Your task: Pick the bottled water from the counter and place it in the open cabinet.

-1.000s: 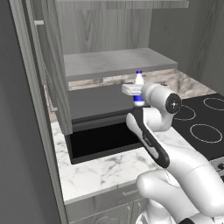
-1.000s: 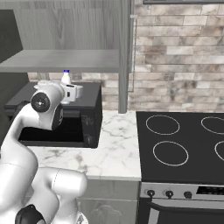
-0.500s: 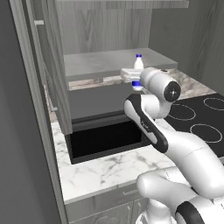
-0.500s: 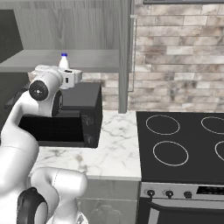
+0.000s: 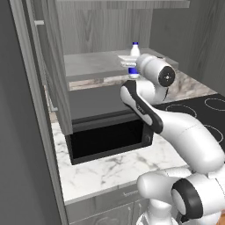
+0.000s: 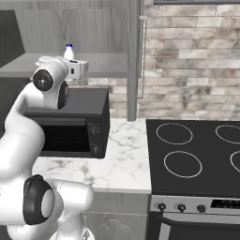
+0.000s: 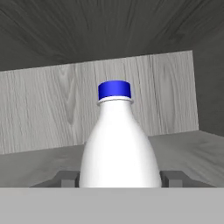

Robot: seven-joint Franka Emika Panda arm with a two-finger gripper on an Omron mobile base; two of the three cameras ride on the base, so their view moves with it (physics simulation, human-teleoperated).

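Grey wood grain surrounds my hand on nearly every side — I have it raised at the mouth of the open cabinet (image 5: pixel 88 35), whose back panel stands ahead of the fingers and whose flat shelf (image 6: pixel 103 63) runs beneath and beyond them. The long door (image 5: pixel 55 79) hangs open out to the left of the hand in the left base view. Below the hand sits the black microwave (image 5: pixel 110 136), dark front toward me, on the white marble counter (image 6: pixel 124 159) with its grey veins. Off to the hand's right, lower down, lies the black cooktop (image 6: pixel 197 154) with its ring burners, backed by a stone-brick wall (image 6: pixel 192 56).

My white arm (image 5: pixel 176 127) bends up from the base and ends level with the shelf edge. The gripper (image 7: pixel 118 178) is clamped on the bottled water (image 7: pixel 117 144) — its two dark fingertips (image 7: pixel 65 178) press the bottle's flanks low down, one on each side. The bottle stands upright in the grip, blue cap (image 7: pixel 114 90) on top, at the front edge of the shelf; I cannot tell whether its base touches the shelf. In the left base view the dark blue label band (image 5: pixel 132 71) shows just under the wrist.
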